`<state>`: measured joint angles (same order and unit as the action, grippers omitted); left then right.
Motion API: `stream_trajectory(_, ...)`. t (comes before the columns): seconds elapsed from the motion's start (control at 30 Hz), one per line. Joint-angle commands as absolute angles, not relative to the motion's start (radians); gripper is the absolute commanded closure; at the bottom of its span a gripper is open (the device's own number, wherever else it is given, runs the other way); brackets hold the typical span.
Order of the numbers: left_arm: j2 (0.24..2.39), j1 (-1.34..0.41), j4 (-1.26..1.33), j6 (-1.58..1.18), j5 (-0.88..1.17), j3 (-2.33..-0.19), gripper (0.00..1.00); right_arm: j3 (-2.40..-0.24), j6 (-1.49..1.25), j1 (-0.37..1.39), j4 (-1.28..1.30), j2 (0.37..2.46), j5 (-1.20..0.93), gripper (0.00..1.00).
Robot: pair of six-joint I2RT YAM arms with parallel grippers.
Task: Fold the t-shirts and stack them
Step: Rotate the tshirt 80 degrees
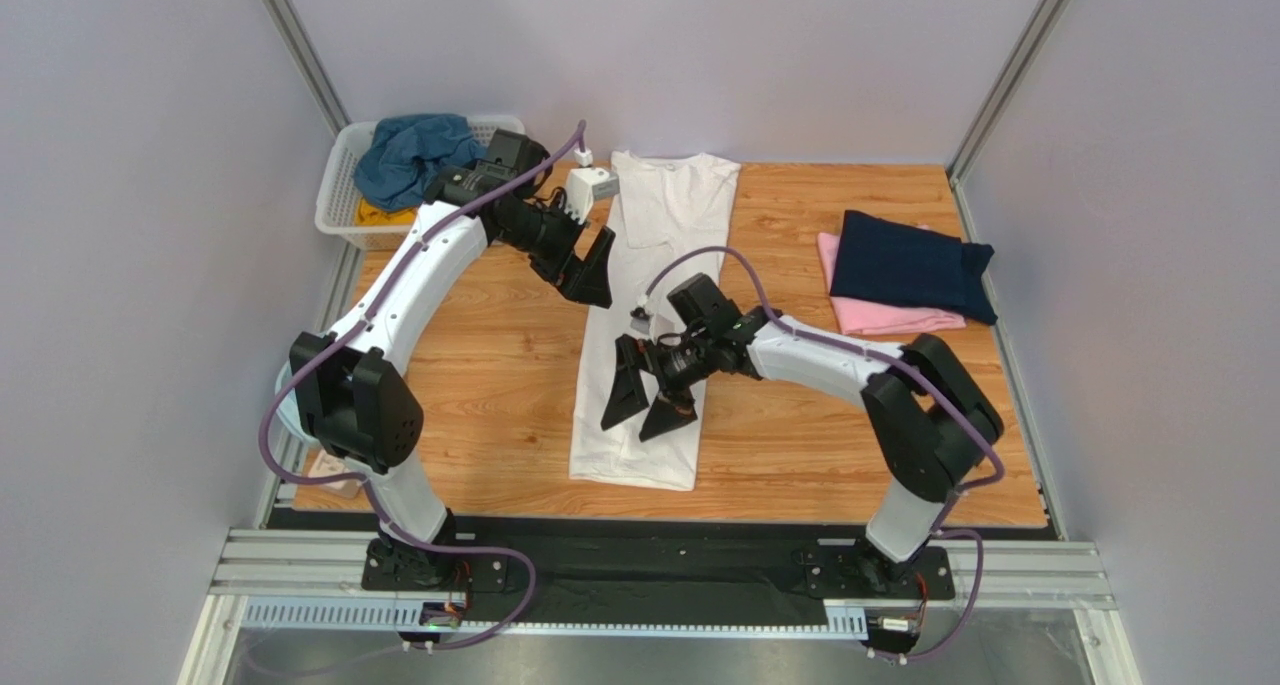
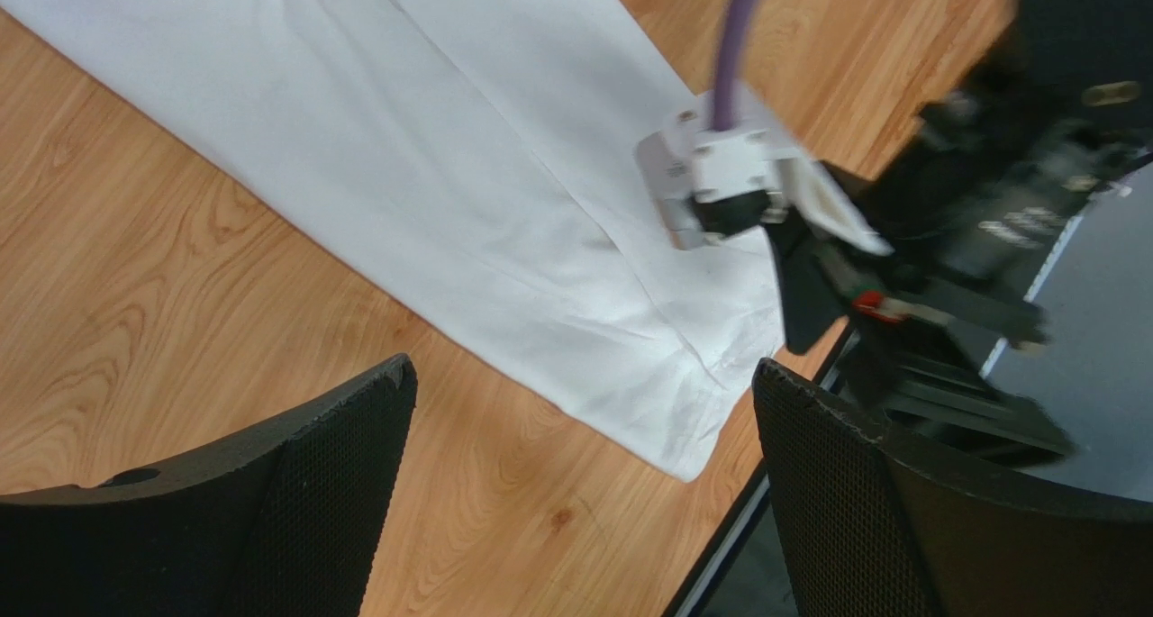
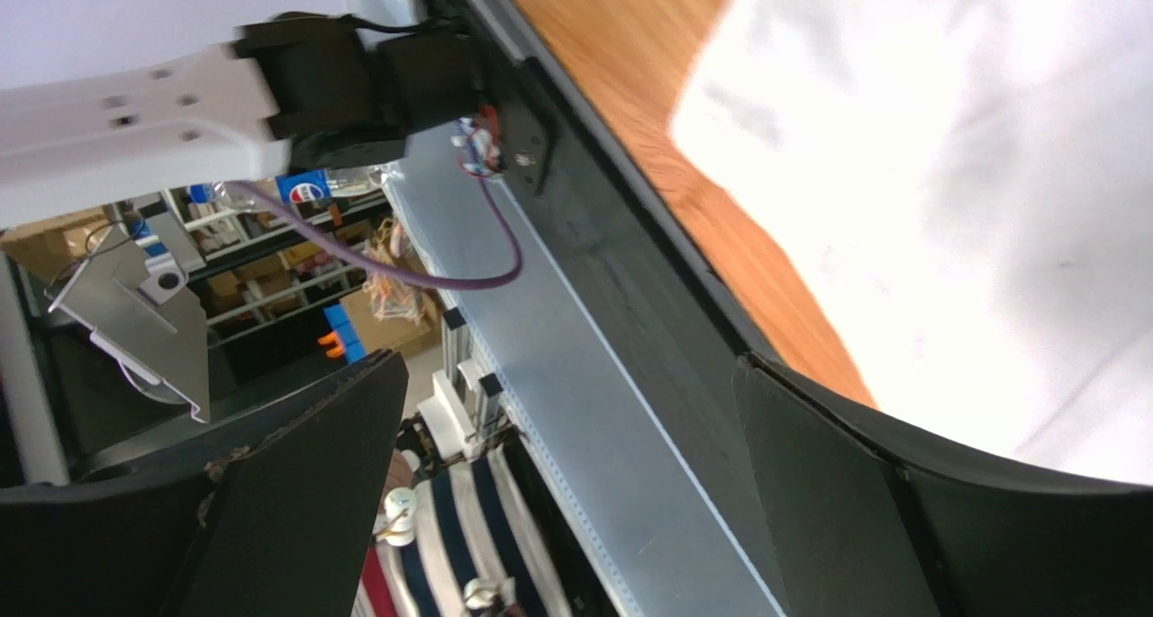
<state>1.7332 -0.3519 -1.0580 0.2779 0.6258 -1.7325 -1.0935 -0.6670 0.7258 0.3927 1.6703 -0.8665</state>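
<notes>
- White t-shirt: a long strip folded lengthwise, lying at the centre of the counter.
- Navy t-shirt: folded, resting on the pink t-shirt, far right.
- Teal-blue t-shirt: heaped in the basket.
- Left pincer and right pincer: both spread wide and empty, above the strip.

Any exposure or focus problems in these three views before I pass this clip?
Top external: even light, sharp throughout, barely any shadows. Left wrist: the white t-shirt is crisp, with readable creases. Right wrist: the same shirt is overexposed to nearly featureless white, and its edges are blurred.
</notes>
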Motion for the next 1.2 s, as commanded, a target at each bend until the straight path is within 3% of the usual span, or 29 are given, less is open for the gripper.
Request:
stream_trajectory(0.0,1.762,-0.35,-1.054,0.275,0.681,-1.741,0.0,-0.961,-0.715,0.727,0.266,1.804,-0.9,0.0)
stream_trajectory(0.37,1.816,-0.373,-1.051,0.287,0.666,-1.746,0.0,-0.842,-0.729,0.727,0.183,1.84,-0.928,0.0)
stream_trajectory(0.67,1.661,-0.397,-1.12,0.331,0.686,-1.548,0.0,-0.942,-0.652,0.655,0.374,1.68,-0.893,0.0)
stream_trajectory(0.9,1.683,-0.414,-1.08,0.282,0.745,-1.477,0.0,-1.005,-0.641,0.534,0.407,1.632,-0.894,0.0)
stream_trajectory(1.03,1.675,-0.414,-1.016,0.255,0.736,-1.439,0.0,-1.014,-0.683,0.593,0.299,1.702,-0.942,0.0)
stream_trajectory(1.17,1.638,-0.385,-0.982,0.233,0.698,-1.45,0.0,-1.109,-0.615,0.695,0.354,1.819,-0.974,0.0)
